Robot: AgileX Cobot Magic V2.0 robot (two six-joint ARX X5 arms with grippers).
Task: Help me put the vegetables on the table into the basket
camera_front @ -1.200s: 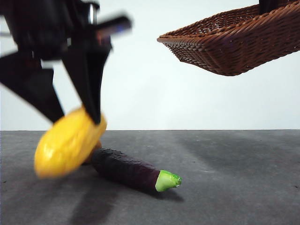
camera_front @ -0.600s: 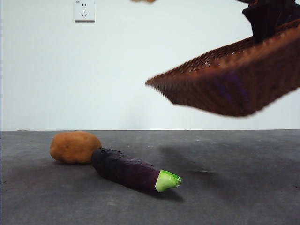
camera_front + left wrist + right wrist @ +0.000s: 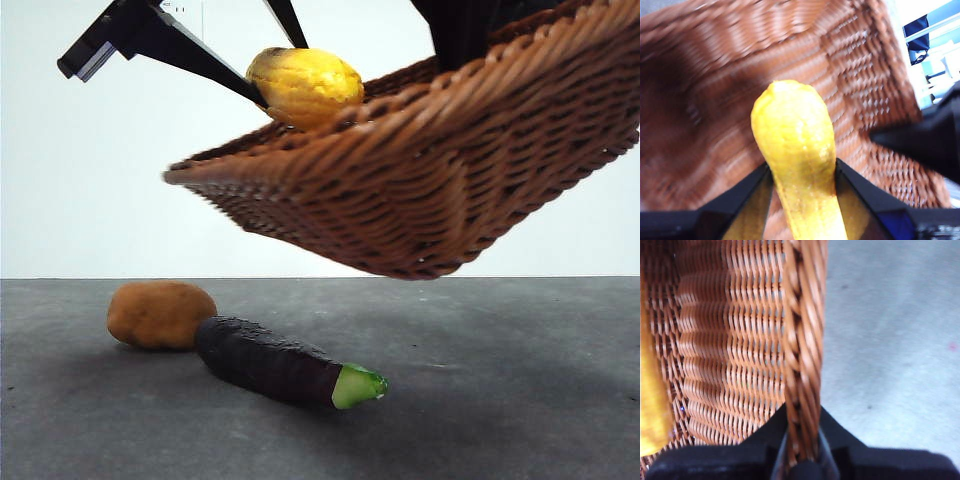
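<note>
My left gripper (image 3: 275,60) is shut on the yellow corn cob (image 3: 304,86) and holds it over the open basket (image 3: 420,190); the corn (image 3: 797,150) shows between its jaws in the left wrist view, with the wicker floor (image 3: 705,100) behind it. My right gripper (image 3: 802,450) is shut on the basket's braided rim (image 3: 802,340) and holds the basket tilted in the air above the table. The orange-brown potato (image 3: 160,314) and the dark purple eggplant (image 3: 285,364) with green cap lie on the table (image 3: 500,400), touching each other.
The right gripper's arm (image 3: 465,30) comes down at the basket's far side. A white wall (image 3: 80,180) stands behind the table.
The corn was lifted off the table by the left gripper and now hangs over the basket. The basket has moved left, nearer and lower, under the corn. Potato and eggplant have not moved.
</note>
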